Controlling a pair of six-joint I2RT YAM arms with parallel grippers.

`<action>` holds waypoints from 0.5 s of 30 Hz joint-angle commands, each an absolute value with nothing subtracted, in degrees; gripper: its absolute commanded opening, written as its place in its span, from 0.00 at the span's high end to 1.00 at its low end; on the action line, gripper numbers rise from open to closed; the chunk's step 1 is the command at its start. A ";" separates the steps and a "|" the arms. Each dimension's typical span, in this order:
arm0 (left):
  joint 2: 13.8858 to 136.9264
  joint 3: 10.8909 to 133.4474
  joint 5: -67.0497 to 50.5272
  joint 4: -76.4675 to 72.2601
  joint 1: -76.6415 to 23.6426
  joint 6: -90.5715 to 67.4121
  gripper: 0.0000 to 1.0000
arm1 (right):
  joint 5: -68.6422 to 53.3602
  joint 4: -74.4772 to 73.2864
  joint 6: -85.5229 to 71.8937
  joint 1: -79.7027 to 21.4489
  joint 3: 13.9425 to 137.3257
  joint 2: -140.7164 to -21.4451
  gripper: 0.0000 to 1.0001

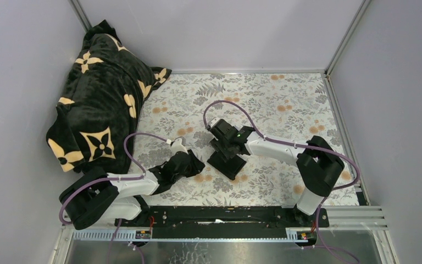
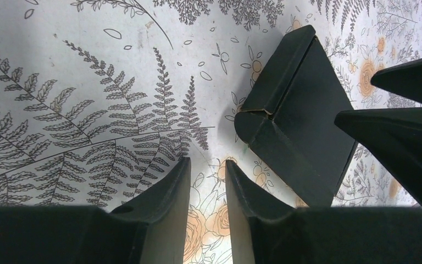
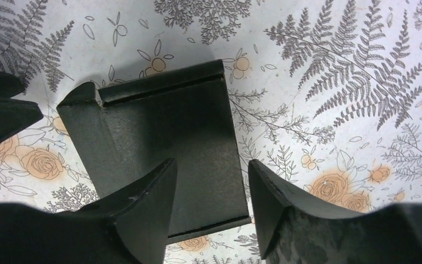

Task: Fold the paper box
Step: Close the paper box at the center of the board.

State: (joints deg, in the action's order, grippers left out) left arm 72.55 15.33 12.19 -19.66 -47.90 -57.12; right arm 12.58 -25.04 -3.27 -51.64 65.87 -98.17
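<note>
**Top external view**
- Tabletop [image 1: 286, 104] – pale cloth printed with grey ferns and orange flowers.
- Paper box [image 1: 228, 163] – matte black card, partly folded, lying just toward 6 o'clock from the tabletop's middle, one corner toward the arm bases.
- Right gripper [image 1: 225, 146] – over the box's far end, at 12 o'clock of it. How far it is open cannot be told here.
- Left gripper [image 1: 191, 163] – just beside the box at its 9 o'clock, low over the cloth.
- Blanket [image 1: 99, 104] – black plush with cream flower motifs, heaped at 10 o'clock, well apart from the box.

**Left wrist view**
- Left gripper [image 2: 207, 165] – its 2 fingers parted by a narrow gap with only printed cloth between them; it holds nothing.
- Paper box [image 2: 302, 121] – at 2 o'clock of the gripper and apart from it. The flat panel lies on the cloth, one long flap is turned up along its 10 o'clock edge, and a rounded tab shows at the near corner.
- Right gripper's fingers [image 2: 401, 137] – 2 black points entering from 3 o'clock, above the box's far side.

**Right wrist view**
- Right gripper [image 3: 212, 165] – fingers set well apart, above the box and not clamped on it.
- Paper box [image 3: 165, 121] – under the gripper, flaps raised along its 12 o'clock and 9 o'clock edges.
- Left gripper's fingers [image 3: 0, 115] – at the 9 o'clock edge of the view, apart from the box.
</note>
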 commanded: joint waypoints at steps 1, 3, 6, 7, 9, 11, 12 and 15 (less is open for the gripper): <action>71.86 14.22 12.27 -15.24 -47.81 -56.43 0.63 | 16.70 -25.70 -5.51 -51.26 64.60 -92.59 0.33; 69.77 15.20 13.45 -12.55 -47.79 -55.53 0.63 | 18.83 -25.05 -8.58 -50.88 62.10 -89.09 0.25; 64.58 17.45 15.74 -6.93 -47.59 -53.47 0.63 | 21.60 -25.45 -14.79 -49.37 59.45 -83.38 0.30; 62.36 18.44 16.35 -4.40 -47.16 -52.54 0.63 | 21.85 -26.88 -17.25 -48.42 59.39 -82.27 0.29; 60.11 21.64 16.42 -1.46 -45.75 -49.80 0.62 | 17.86 -29.54 -21.38 -45.44 59.69 -80.47 0.29; 59.67 25.18 15.27 1.09 -43.64 -46.38 0.61 | 14.52 -32.11 -24.81 -42.89 59.94 -78.63 0.26; 60.14 26.76 14.25 1.99 -42.41 -44.67 0.60 | 13.94 -32.57 -26.40 -42.52 59.51 -77.42 0.26; 63.89 29.82 9.85 1.12 -37.71 -40.77 0.59 | 10.77 -31.35 -30.85 -42.51 56.54 -73.90 0.26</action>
